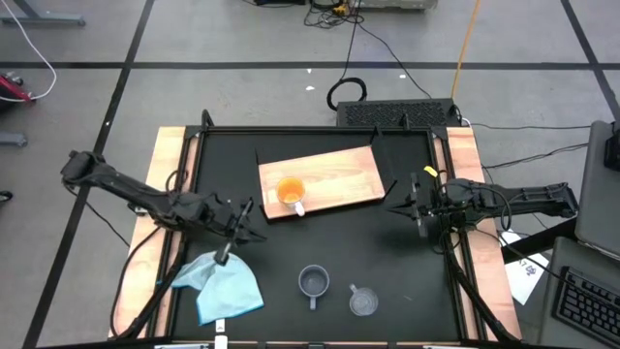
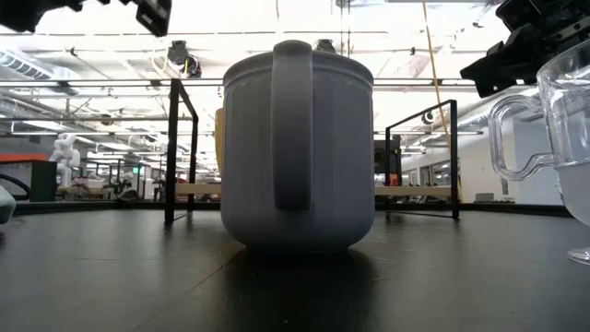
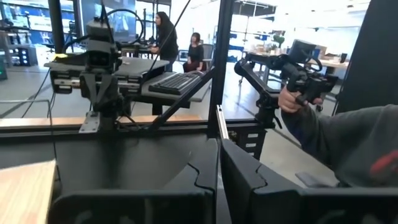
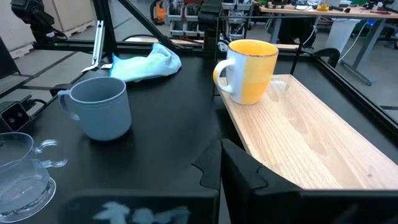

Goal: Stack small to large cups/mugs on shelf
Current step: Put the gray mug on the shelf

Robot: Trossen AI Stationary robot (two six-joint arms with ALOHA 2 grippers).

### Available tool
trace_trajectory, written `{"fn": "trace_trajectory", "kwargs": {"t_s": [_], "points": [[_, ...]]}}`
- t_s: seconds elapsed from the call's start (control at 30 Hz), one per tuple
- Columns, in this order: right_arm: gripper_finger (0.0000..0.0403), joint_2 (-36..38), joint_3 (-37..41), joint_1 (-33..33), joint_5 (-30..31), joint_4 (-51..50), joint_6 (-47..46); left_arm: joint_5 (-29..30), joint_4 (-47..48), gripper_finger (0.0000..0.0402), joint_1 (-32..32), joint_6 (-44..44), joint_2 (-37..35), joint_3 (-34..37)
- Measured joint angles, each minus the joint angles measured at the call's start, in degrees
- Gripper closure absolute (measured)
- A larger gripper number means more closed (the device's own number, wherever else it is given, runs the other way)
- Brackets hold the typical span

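While the orange cup (image 1: 290, 190) already stands upright on the shelf (image 1: 334, 177), near that board's left end with its white handle toward the front edge of the counter (image 1: 407, 252), the other two wait on the bare counter. The grey-blue cup (image 1: 313, 282) and the clear cup (image 1: 362, 301) sit close together near the front edge, roughly midway along it, well apart from the shelf.

The shelf's long axis runs left to right, slightly skewed, in the back half of the counter.

From the right tool (image 1: 415, 206), which hovers by the right edge just off the shelf's right end, both loose cups lie forward and to the left. The left tool (image 1: 242, 225) hangs above the light blue cloth (image 1: 225, 288) toward the front left, about as near the grey-blue cup.

Both tools' fingers look nearly closed and hold nothing.

No readable writing or brand shows.
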State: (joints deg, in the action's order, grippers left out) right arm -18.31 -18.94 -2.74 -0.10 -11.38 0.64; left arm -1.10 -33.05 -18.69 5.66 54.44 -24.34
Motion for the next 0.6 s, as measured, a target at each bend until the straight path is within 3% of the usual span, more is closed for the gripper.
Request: {"fn": "trace_trajectory", "kwargs": {"t_s": [0.3, 0.6], "points": [[0.0403, -0.02, 0.0, 0.0, 0.0, -0.02, 0.02, 0.15, -0.62, 0.0398, -0.14, 3.62, 13.91, -10.57], [0.0403, -0.04, 0.0, 0.01, 0.0, -0.49, 0.02, -0.22, 14.15, 0.04, -0.12, 4.95, 21.89, -22.61]]}}
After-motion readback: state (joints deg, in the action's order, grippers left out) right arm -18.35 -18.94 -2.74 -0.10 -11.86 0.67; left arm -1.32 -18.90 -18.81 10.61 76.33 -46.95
